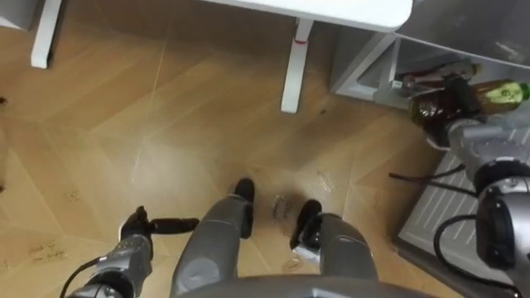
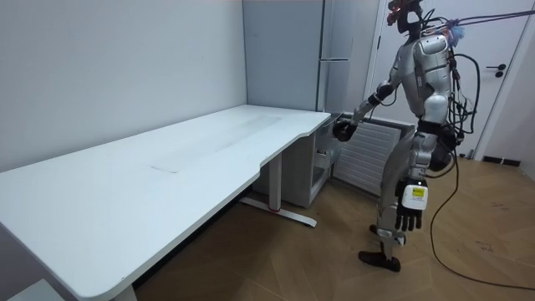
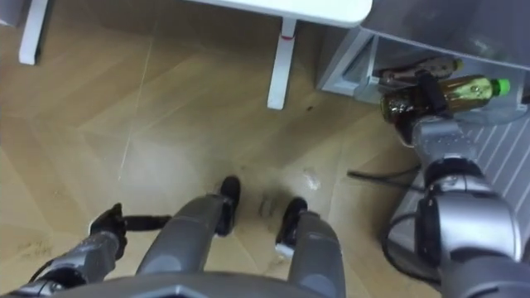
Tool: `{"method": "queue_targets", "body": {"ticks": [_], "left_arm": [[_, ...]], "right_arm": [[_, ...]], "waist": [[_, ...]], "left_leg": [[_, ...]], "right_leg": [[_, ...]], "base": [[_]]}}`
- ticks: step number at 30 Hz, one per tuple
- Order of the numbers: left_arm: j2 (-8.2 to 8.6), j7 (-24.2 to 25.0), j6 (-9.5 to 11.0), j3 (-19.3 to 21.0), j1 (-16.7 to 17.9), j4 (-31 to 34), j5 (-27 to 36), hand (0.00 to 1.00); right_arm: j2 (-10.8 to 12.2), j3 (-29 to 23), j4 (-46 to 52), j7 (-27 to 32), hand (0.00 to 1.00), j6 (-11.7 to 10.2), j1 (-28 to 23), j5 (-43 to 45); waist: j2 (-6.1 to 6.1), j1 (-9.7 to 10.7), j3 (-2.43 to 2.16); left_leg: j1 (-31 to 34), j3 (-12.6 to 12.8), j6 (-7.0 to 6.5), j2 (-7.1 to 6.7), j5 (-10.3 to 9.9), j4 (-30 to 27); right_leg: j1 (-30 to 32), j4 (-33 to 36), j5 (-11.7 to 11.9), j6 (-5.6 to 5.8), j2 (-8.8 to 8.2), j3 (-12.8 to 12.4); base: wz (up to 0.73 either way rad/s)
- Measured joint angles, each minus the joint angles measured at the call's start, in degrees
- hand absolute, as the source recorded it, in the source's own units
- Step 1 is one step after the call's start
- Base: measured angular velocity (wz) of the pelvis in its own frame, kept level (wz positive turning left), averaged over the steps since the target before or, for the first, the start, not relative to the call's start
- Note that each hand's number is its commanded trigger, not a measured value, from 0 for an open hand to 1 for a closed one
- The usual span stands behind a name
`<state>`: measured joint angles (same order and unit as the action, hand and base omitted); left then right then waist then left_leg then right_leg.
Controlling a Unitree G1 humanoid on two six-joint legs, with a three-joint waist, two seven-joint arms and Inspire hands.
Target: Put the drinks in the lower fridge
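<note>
A drink bottle (image 1: 484, 98) with brown liquid and a green cap lies on its side in my right hand (image 1: 447, 106), whose fingers are curled round it. I hold it out at the mouth of the open lower fridge compartment (image 1: 377, 62), bottle (image 3: 451, 93) and right hand (image 3: 424, 106) alike. Another bottle-like thing (image 3: 414, 73) lies on the shelf just behind it. In the room view I stand upright by the tall grey fridge (image 2: 334, 50) with the right hand (image 2: 343, 130) stretched toward it. My left hand (image 1: 142, 228) hangs by my side, fingers relaxed and holding nothing.
A white desk (image 2: 167, 167) stands to the room view's left of the fridge, its leg (image 1: 294, 70) on the wooden floor in front of me. A white ribbed panel (image 1: 443, 203) lies low on my right beside the compartment. A closed door (image 2: 510, 75) is behind me.
</note>
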<state>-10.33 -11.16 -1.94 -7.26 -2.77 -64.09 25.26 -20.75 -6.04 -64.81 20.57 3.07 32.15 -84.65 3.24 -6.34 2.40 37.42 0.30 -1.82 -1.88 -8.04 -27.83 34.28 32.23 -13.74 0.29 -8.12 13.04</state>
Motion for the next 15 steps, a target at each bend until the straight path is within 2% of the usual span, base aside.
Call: {"method": "queue_targets", "body": {"ticks": [5,9,15], "left_arm": [[0.03,-2.3,0.4,0.2,0.1,0.1,-0.1,0.0],[0.14,-2.3,0.6,0.3,-0.1,0.0,-0.6,0.0],[0.14,-2.1,0.7,0.2,-0.2,-0.2,-0.5,0.0]], "right_arm": [[-0.7,0.0,2.6,1.9,1.0,-0.4,0.6,0.1],[-2.0,-0.1,2.6,2.2,1.0,-0.5,1.6,3.3],[-3.5,-0.2,2.6,3.8,1.0,-0.5,2.3,3.8]], "waist": [[-0.04,-0.2,-0.02],[-0.02,0.0,0.0],[0.26,0.3,0.2]], "left_leg": [[0.8,1.2,-0.03,-0.01,0.1,0.1],[1.0,1.5,-0.1,-0.76,0.1,0.1],[0.9,1.8,-0.17,-0.85,0.1,-0.1]], "right_leg": [[1.7,1.5,-0.4,-0.24,-0.73,-0.4],[2.6,2.7,-0.9,0.02,-1.09,-1.5],[2.8,4.1,-1.9,-0.05,-1.82,-1.7]], "base": [[-0.03],[0.0],[0.07]]}}
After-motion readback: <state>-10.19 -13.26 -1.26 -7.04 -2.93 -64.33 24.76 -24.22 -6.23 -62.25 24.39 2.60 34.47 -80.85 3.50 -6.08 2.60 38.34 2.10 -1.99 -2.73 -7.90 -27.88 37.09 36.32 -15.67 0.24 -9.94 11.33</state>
